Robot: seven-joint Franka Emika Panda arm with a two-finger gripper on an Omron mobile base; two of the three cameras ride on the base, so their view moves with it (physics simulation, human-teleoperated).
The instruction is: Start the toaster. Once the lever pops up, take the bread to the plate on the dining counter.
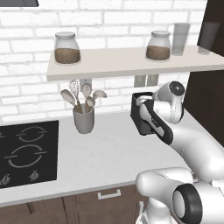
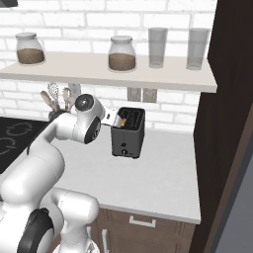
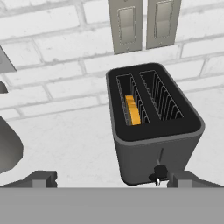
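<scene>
Hand view: one dark toaster [image 3: 155,131] sits just ahead of the hand [image 3: 107,180], its two slots facing the camera.
Hand state: the two fingertips [image 3: 41,178] are spread wide apart with nothing between them; one tip lies just beside the small lever knob on the toaster's front.
Bread: one golden slice [image 3: 133,110] stands inside the slot further from that knob; the other slot holds nothing.
Behind the toaster: two pale wall outlets [image 3: 142,24] on white brick.
Left base view: the white arm covers most of the toaster [image 1: 141,114], so the bread is hidden here; the hand itself can be made out.
Left base view, extras: one grey cup of utensils [image 1: 83,117] to the hand's left on the white tabletop [image 1: 100,153], and one black hob [image 1: 28,153] further left.
Shelf above: two lidded jars [image 1: 67,48] of brown contents and two empty glasses [image 1: 180,38].
Right base view: the toaster's front face [image 2: 127,133] with its tiny pale knob shows clearly, and a sliver of bread [image 2: 124,119] in the top.
</scene>
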